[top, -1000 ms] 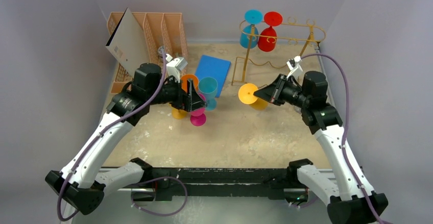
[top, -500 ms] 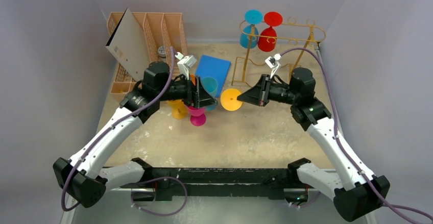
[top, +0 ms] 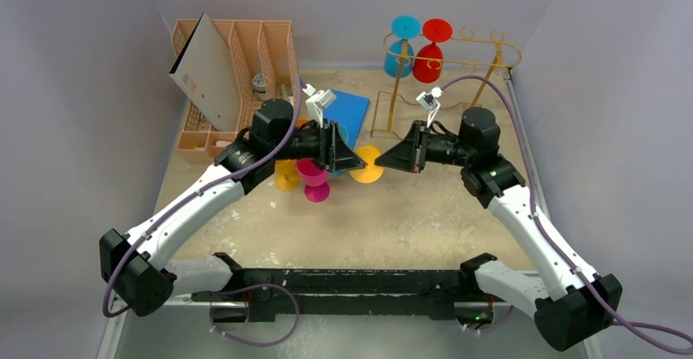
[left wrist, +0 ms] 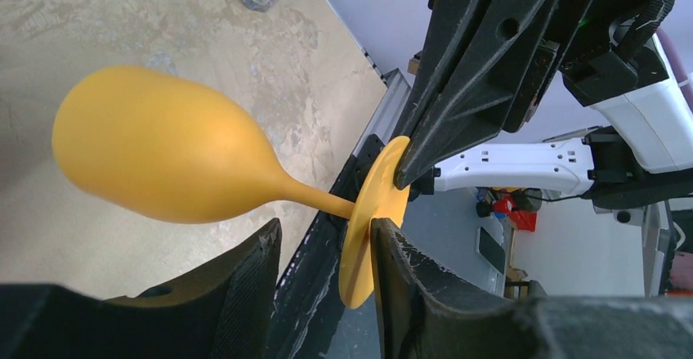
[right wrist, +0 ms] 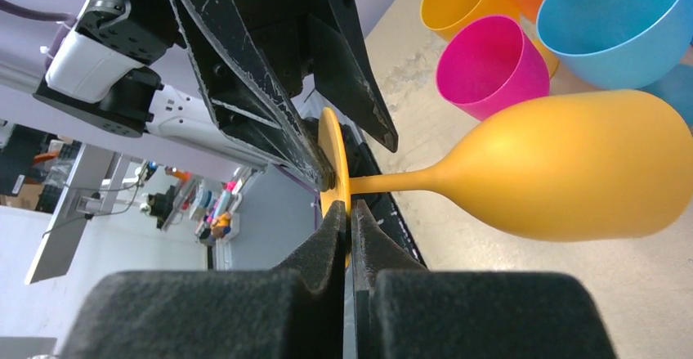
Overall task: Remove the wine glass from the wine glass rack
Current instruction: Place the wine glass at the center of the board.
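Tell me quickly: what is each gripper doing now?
Left gripper: open, around the foot of the yellow glass.
Right gripper: closed on that foot.

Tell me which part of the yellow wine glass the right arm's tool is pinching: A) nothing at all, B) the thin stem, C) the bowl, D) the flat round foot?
D: the right tool is shut on the flat foot of the yellow wine glass, with stem and bowl free.

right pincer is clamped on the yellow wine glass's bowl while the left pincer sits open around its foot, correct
No: the right pincer clamps the flat round foot of the yellow plastic wine glass, not its bowl, per the right wrist view. The left pincer sits open around that foot.
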Controlling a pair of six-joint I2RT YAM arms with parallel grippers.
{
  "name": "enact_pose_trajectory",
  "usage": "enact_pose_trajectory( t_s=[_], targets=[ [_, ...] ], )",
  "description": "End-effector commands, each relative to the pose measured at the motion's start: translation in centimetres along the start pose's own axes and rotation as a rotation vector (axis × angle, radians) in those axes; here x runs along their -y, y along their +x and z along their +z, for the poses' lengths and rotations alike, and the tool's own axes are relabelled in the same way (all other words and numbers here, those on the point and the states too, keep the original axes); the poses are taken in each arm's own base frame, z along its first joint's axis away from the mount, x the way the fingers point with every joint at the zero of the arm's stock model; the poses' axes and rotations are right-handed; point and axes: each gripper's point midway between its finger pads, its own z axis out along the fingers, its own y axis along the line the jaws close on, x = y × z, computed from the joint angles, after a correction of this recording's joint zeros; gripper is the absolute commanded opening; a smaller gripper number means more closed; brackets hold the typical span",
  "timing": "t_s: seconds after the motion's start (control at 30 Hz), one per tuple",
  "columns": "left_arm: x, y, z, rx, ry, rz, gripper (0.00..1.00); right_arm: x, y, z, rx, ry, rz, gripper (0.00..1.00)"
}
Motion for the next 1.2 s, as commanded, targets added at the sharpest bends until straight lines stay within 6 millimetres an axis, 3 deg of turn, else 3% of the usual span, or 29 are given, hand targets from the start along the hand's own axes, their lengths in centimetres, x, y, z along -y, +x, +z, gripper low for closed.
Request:
enact_pose_trajectory(
  t_s=[0.0, 0.33, 0.53, 0.8, 0.83, 1.03, 1.17],
  targets=[
    [1.8, -2.2, -0.7, 0.078, 0.026, 0.069, 0.42, -1.0, 0.1, 0.0, -0.013, -0.059, -0.064, 0.00],
    [2.6, -1.8, -1.1, 0.049, 0.057, 0.102, 0.22, -0.6, 0.4, 0.4, -0.026, -0.076, -0.065, 0.00],
    [2.7, -1.9, -1.1, 0.045, 0.064, 0.098, 0.00, -0.1, 0.6, 0.5, -0.032, -0.062, -0.052, 0.00],
    [2.7, -1.8, -0.9, 0.039, 0.074, 0.096, 0.00, 0.2, 0.2, 0.5, -0.032, -0.032, -0.058, 0.00],
    [2.9, -1.9, -0.9, 0.038, 0.083, 0.100, 0.00, 0.0, 0.1, 0.5, -0.029, -0.035, -0.061, 0.03],
    [3.5, -2.5, -0.7, 0.051, 0.114, 0.123, 0.00, -0.9, 0.4, -0.3, -0.054, -0.009, -0.045, 0.42],
    [3.9, -2.8, -0.6, 0.067, 0.136, 0.140, 0.00, -1.3, 1.3, -1.0, -0.058, 0.001, -0.017, 0.54]
  ],
)
